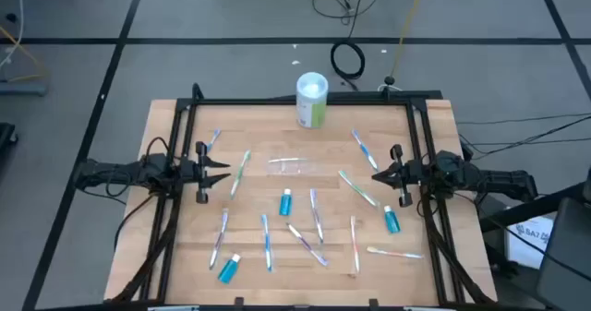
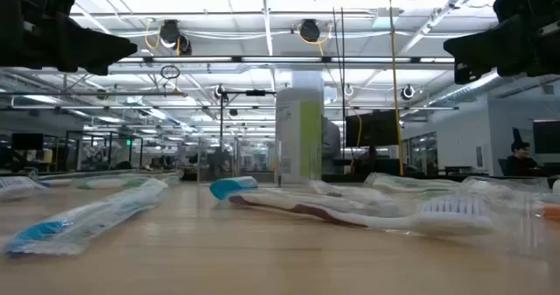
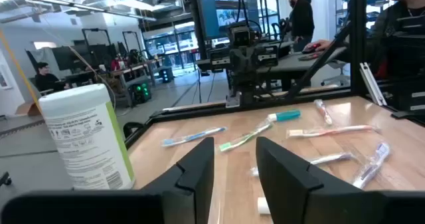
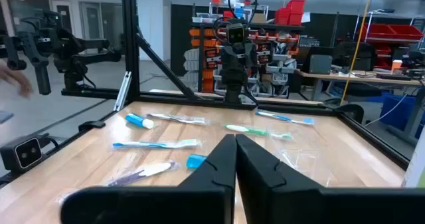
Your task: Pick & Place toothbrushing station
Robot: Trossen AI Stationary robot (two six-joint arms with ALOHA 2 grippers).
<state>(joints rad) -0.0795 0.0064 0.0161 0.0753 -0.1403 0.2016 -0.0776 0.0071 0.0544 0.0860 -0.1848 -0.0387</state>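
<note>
The clear plastic cup lies on its side at the middle of the wooden table. Several slim pastel toothbrushes lie flat around it, among them a green one and a blue one. Three blue white-capped tubes lie at the centre, front left and right. My left gripper is open and empty above the table's left side, its fingers pointing at the cup; it also shows in the left wrist view. My right gripper is shut and empty above the right side; it also shows in the right wrist view.
A tall white-and-green canister stands upright at the far edge's middle. A black frame runs along the far, left and right sides of the table. People show in the room beyond. Cables lie on the floor behind the table.
</note>
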